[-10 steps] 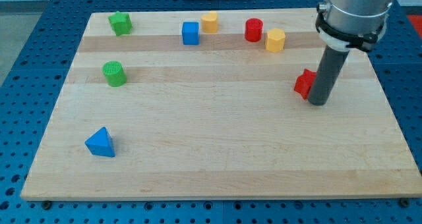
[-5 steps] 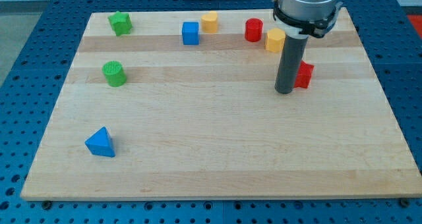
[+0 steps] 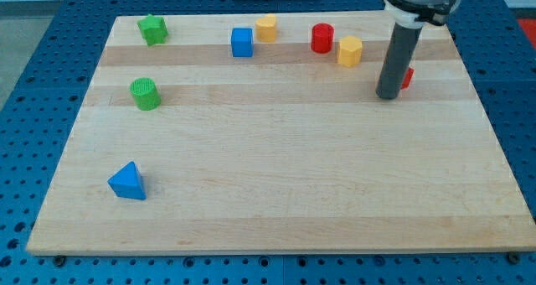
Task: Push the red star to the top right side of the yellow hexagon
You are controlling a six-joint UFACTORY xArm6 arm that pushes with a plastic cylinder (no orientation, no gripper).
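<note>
The red star [image 3: 407, 77] lies near the board's right side, mostly hidden behind my rod; only a red sliver shows on the rod's right. My tip [image 3: 388, 95] rests on the board touching or just left of the star. The yellow hexagon [image 3: 349, 50] sits up and to the left of my tip, a short gap away. The star is to the hexagon's lower right.
A red cylinder [image 3: 322, 38] stands just left of the hexagon. A yellow block [image 3: 266, 27] and a blue cube [image 3: 242, 42] sit at the top middle. A green star [image 3: 152, 29], a green cylinder [image 3: 145, 93] and a blue triangle [image 3: 127, 182] are on the left.
My rod swung from the star's right side to its left, then moved right and up. The red star has slid right and upward, closer to the hexagon's level.
</note>
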